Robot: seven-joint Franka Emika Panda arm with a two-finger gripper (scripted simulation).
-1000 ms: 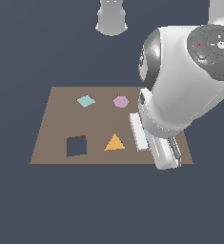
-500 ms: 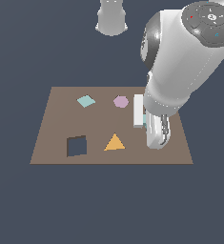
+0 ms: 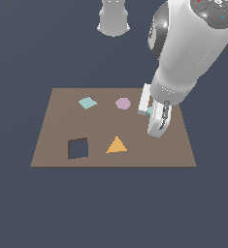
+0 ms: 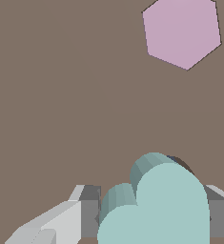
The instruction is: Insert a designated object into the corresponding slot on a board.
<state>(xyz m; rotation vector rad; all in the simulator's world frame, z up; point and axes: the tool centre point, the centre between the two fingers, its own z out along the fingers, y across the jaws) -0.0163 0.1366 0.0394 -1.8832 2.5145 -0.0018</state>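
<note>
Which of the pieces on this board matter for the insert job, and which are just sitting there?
Job: teal heart between the gripper fingers, heart slot partly showing behind it, board.
Lying about: teal diamond, pink hexagon, orange triangle, square hole.

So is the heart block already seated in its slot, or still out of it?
Still out. The wrist view shows the heart block standing above the board between the jaws, with a dark slot edge visible behind it.
</note>
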